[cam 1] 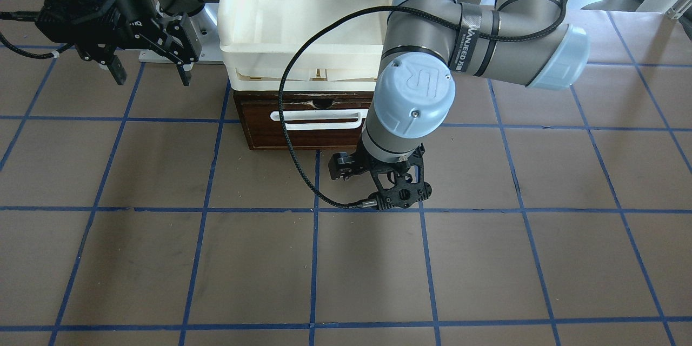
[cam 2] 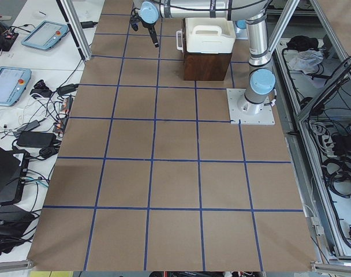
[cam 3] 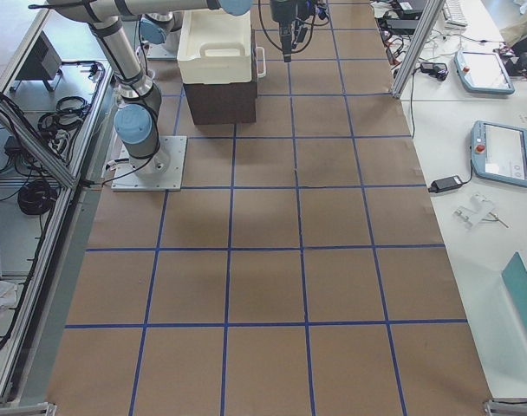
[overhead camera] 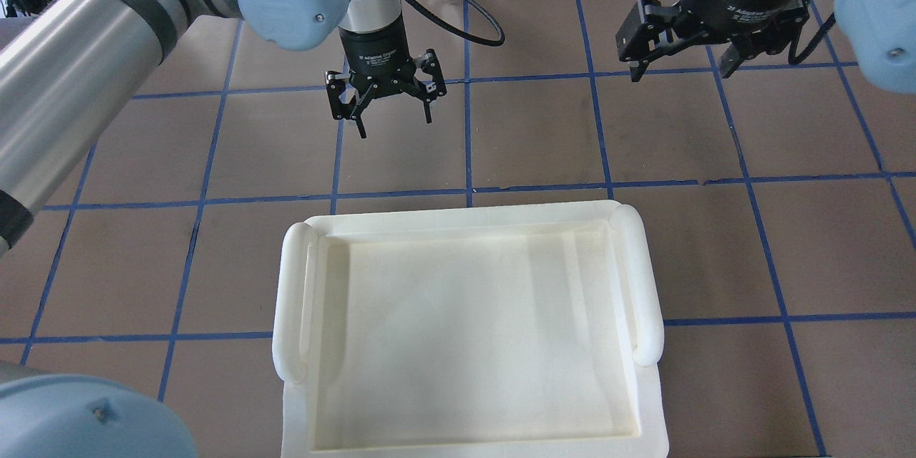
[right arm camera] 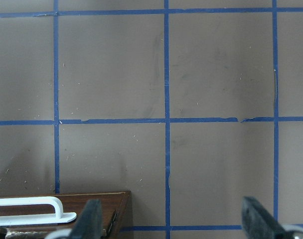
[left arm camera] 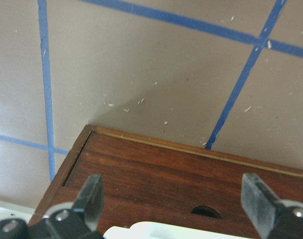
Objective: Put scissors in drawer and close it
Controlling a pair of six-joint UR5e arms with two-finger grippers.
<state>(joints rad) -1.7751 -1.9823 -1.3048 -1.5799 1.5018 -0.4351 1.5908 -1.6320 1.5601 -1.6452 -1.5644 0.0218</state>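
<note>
The drawer [cam 1: 316, 119] has a dark brown front and a white bar handle [cam 1: 319, 119]. It sits pushed in, flush with its cabinet under the tray stack. The scissors show in no view. My left gripper [overhead camera: 395, 125] hangs open and empty just in front of the drawer front. In the left wrist view its fingers [left arm camera: 91, 196] spread wide above the drawer's front [left arm camera: 166, 172]. My right gripper [overhead camera: 680, 73] is open and empty, raised off to the drawer's side. The right wrist view shows only the drawer's corner [right arm camera: 99, 206] and handle end [right arm camera: 37, 209].
A cream-white plastic tray stack [overhead camera: 465, 329] sits on top of the wooden cabinet and hides it from overhead. Brown table surface with a blue tape grid [cam 1: 313, 270] lies all around. The right arm's base plate [cam 2: 250, 107] stands beside the cabinet.
</note>
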